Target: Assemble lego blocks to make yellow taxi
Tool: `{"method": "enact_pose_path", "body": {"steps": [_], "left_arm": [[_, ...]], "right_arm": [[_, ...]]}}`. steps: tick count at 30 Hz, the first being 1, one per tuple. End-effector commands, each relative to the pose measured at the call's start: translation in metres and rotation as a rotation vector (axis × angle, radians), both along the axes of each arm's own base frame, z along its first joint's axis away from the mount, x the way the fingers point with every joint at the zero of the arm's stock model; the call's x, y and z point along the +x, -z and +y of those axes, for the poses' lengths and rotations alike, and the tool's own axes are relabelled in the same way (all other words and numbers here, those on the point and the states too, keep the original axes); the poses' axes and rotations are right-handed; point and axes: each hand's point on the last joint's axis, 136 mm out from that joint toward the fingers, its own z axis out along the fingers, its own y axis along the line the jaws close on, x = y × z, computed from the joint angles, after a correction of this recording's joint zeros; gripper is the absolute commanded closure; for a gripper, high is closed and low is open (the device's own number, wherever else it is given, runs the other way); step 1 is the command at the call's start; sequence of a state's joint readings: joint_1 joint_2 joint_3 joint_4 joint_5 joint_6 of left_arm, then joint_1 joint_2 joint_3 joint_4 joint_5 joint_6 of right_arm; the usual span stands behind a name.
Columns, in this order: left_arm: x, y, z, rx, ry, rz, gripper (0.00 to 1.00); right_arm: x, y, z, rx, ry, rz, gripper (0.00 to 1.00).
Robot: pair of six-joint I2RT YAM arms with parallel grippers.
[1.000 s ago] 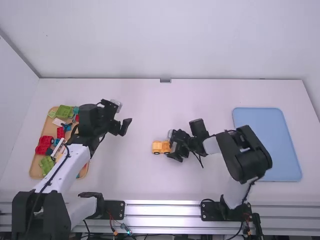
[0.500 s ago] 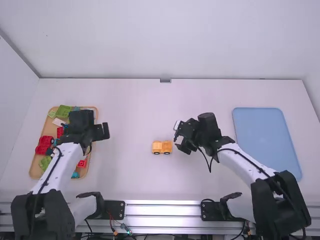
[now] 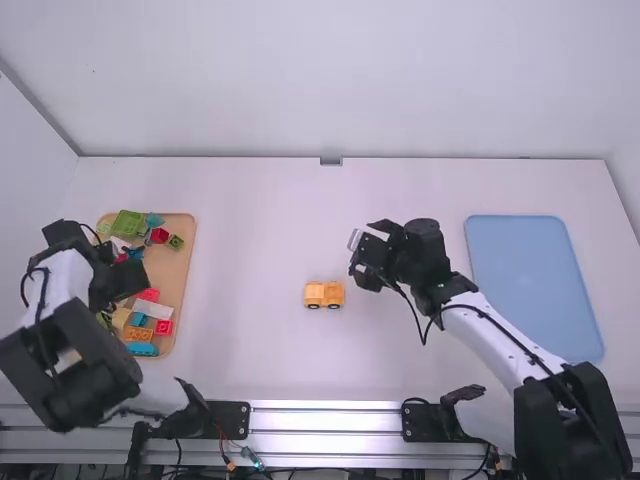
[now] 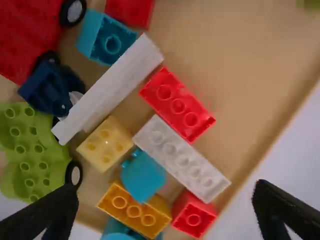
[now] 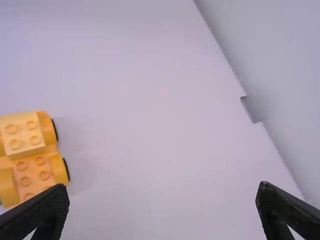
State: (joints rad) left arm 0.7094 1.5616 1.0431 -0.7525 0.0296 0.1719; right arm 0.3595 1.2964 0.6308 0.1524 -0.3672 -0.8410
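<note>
The left gripper (image 4: pixel 165 197) is held wide above the tray (image 3: pixel 172 272), seemingly for picking; the yellow car (image 3: pixel 323 294) is given room by the widely spread right gripper (image 5: pixel 164 192).

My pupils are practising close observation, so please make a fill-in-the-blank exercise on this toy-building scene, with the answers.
1. The right-hand tray is ____ in colour.
2. The yellow vehicle stands ____ that tray and the tan tray.
3. The left gripper and right gripper are both ____, not shut.
4. In the tan tray, a red block lies beside a long studded ____ block.

Missing words: blue; between; open; white.
</note>
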Motion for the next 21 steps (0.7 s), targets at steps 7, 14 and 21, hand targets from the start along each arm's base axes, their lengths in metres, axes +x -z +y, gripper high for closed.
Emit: {"method": "enact_pose_path", "body": {"steps": [7, 14, 21], "left_arm": [[-0.01, 0.044, 0.04, 0.013, 0.164, 0.228, 0.21], [-0.014, 0.055, 0.041, 0.015, 0.305, 0.284, 0.68], [-0.003, 0.056, 0.034, -0.019, 0.331, 0.221, 0.61]], "right_arm": [[0.013, -0.015, -0.011, 0.027, 0.043, -0.06, 0.01], [0.017, -0.019, -0.014, 0.033, 0.054, -0.077, 0.01], [0.019, -0.023, -0.013, 0.035, 0.052, -0.083, 0.01]]}}
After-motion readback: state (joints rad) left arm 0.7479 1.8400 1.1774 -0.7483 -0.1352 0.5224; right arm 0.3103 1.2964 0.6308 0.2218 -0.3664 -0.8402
